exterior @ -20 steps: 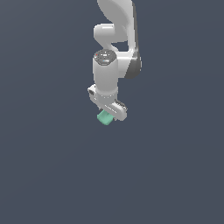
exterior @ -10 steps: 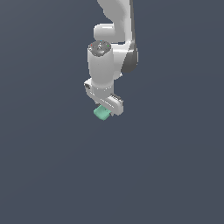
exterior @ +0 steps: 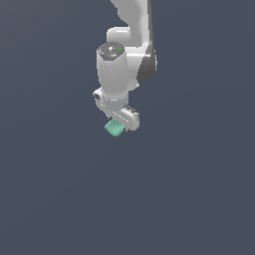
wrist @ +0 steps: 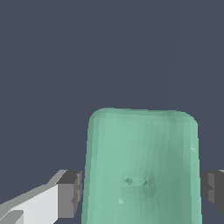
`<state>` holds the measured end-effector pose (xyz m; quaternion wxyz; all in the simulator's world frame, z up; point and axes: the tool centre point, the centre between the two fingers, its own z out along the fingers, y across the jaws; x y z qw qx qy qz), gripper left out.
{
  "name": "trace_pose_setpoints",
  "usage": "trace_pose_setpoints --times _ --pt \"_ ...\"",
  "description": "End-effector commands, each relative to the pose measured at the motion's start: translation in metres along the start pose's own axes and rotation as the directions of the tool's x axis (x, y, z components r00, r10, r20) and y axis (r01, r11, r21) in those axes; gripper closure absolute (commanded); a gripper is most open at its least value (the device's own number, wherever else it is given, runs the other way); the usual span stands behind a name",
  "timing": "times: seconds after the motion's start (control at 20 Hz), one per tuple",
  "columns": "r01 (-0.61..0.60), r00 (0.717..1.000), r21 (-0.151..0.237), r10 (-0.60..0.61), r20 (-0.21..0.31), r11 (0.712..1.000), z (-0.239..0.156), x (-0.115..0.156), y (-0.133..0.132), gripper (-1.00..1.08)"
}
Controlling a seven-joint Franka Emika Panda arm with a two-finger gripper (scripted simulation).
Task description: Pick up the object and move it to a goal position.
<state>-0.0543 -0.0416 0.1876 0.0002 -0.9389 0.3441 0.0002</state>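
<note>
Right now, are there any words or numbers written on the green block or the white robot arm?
None: no words, numbers or signs can be read.
The flat mint-green rectangular block bears only a small dent.
The white robot arm shows only small coloured dots on its cap.

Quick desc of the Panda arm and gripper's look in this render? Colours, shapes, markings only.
The arm is glossy white with rounded cylindrical links and dark grey joint bands. A grey cap disc on the wrist bears a small green dot. The gripper has a white boxy body; the wrist view shows dark grey blocky finger pads. No cables visible.
</note>
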Motion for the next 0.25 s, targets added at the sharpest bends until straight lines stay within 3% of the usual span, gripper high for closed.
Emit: trace_pose_setpoints --times 0.0,0.2 --pt "0.000 1.000 0.000 0.000 -0.001 1.000 -0.0072 0.0053 0.0001 1.08" --pt "0.000 1.000 0.000 0.000 -0.001 1.000 -0.0116 0.0084 0.0002 1.08"
